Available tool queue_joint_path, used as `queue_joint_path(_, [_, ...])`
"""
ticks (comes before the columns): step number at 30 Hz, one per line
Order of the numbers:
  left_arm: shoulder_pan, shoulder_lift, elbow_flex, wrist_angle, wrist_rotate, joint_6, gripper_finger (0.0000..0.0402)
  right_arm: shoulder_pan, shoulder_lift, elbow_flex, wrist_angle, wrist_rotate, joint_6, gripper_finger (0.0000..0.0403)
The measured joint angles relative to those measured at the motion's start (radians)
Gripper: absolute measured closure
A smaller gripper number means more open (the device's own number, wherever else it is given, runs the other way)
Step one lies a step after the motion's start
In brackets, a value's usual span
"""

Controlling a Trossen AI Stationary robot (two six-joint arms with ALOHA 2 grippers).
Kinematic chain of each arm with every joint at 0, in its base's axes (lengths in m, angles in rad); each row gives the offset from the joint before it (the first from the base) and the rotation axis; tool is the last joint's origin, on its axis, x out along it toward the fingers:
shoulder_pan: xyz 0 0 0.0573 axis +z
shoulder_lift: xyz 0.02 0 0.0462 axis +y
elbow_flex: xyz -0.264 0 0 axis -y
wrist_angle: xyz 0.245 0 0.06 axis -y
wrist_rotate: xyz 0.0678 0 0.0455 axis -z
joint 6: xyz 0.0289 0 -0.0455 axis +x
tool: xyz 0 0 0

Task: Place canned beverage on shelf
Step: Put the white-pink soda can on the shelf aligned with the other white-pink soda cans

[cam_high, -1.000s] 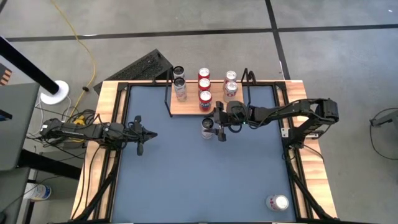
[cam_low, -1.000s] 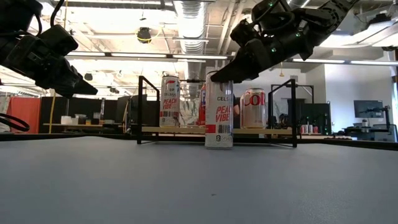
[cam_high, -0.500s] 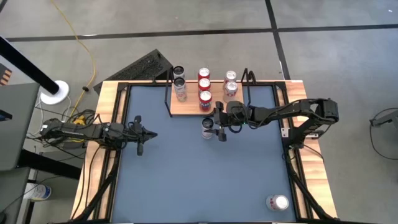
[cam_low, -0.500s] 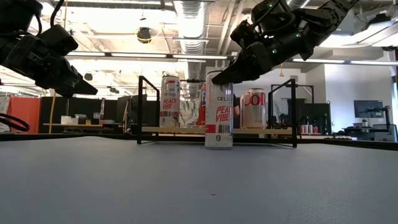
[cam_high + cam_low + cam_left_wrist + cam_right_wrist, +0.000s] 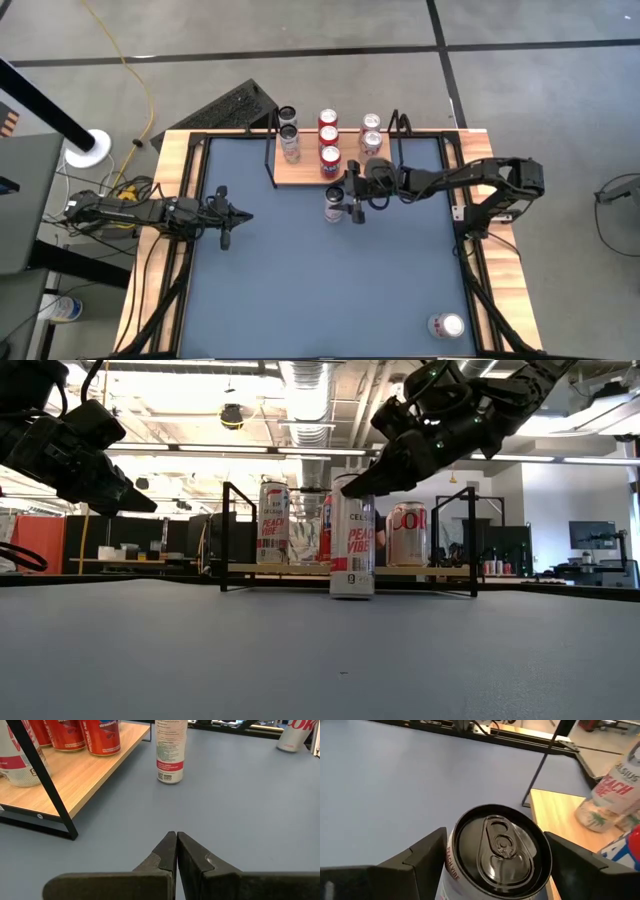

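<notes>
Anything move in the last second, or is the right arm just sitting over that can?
Barely. The right gripper has crept slightly toward the shelf, its open fingers on either side of the top of the can, which stands on the table in front of the shelf. No grip is visible yet. The left gripper, shut, and the shelved cans have stayed put.

Glossy metal can [image 5: 497, 851] with printed sides, light-wood shelf [image 5: 300, 172] on black wire, matt blue tabletop [image 5: 320, 280].

We're looking into a robotics lab: exposed ceiling ducts [image 5: 305, 400] and strip lights [image 5: 225, 452] are running overhead, workbenches [image 5: 120, 563] are lining the back, cables [image 5: 135, 75] trailing over concrete floor [image 5: 330, 25].
</notes>
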Motion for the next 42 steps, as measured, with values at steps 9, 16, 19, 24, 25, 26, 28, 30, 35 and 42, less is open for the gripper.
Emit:
queue_joint_path(9, [0.0,0.0,0.0,0.0,0.0,0.0,0.0401,-0.05,0.0,0.0,-0.006,-0.097,0.028,0.0094])
queue_joint_path(16, [0.0,0.0,0.0,0.0,0.0,0.0,0.0401,-0.053,0.0,0.0,-0.043,-0.175,0.004,0.0106])
queue_joint_path(19, [0.0,0.0,0.0,0.0,0.0,0.0,0.0401,-0.053,0.0,0.0,-0.051,-0.195,-0.004,0.0107])
queue_joint_path(24, [0.0,0.0,0.0,0.0,0.0,0.0,0.0401,-0.053,0.0,0.0,-0.043,-0.194,0.002,0.0107])
queue_joint_path(25, [0.0,0.0,0.0,0.0,0.0,0.0,0.0402,-0.053,0.0,0.0,-0.038,-0.192,0.004,0.0107])
queue_joint_path(26, [0.0,0.0,0.0,0.0,0.0,0.0,0.0401,-0.053,0.0,0.0,-0.032,-0.192,0.006,0.0107])
queue_joint_path(28, [0.0,0.0,0.0,0.0,0.0,0.0,0.0401,-0.053,0.0,0.0,-0.026,-0.192,0.011,0.0106])
queue_joint_path(30, [0.0,0.0,0.0,0.0,0.0,0.0,0.0401,-0.053,-0.004,0.0,-0.032,-0.185,0.017,0.0102])
queue_joint_path(35, [0.0,0.0,0.0,0.0,0.0,0.0,0.0401,-0.058,-0.02,0.0,-0.043,-0.149,0.038,0.0071])
queue_joint_path(42, [0.0,0.0,0.0,0.0,0.0,0.0,0.0401,-0.059,-0.02,0.001,-0.046,-0.139,0.032,0.0011])
